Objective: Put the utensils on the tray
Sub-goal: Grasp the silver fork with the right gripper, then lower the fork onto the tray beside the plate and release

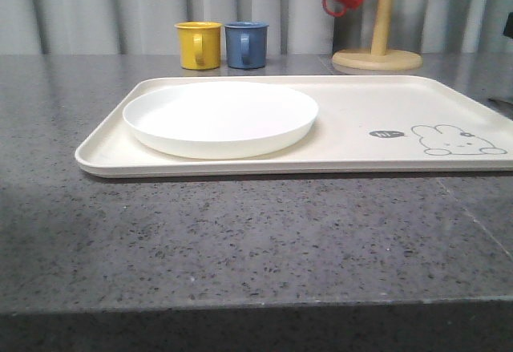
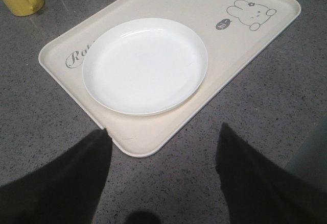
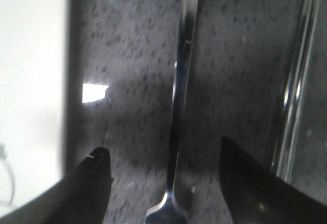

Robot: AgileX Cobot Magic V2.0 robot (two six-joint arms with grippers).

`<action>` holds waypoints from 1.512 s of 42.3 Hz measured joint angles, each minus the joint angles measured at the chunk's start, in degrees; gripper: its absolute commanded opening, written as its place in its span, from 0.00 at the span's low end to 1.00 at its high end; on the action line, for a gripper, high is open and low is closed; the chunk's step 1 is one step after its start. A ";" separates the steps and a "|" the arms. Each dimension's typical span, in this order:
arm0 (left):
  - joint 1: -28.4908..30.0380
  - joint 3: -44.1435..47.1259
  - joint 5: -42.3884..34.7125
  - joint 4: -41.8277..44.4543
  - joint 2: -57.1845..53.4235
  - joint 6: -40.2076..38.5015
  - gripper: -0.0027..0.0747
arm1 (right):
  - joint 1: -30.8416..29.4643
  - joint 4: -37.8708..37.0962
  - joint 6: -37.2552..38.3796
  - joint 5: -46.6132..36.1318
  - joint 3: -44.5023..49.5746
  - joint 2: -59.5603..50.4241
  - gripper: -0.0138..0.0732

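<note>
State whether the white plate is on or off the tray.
On. The white plate lies flat inside the tray, at its left half.

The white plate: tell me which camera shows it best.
The left wrist view. It looks down on the plate, showing its whole round rim and its seat on the tray, partly over the script. The front view shows the plate edge-on, a flattened oval at the tray's left end.
</note>
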 measured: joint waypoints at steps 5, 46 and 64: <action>0.00 0.00 0.00 0.00 0.00 0.00 0.60 | 0.00 0.00 0.00 -1.79 -0.70 1.95 0.56; 0.00 0.00 0.00 0.00 0.00 0.00 0.60 | 5.30 4.59 0.62 6.67 -8.00 -1.77 0.16; 0.00 0.00 0.00 0.00 0.00 0.00 0.60 | 21.85 4.31 18.21 3.00 -9.63 1.65 0.16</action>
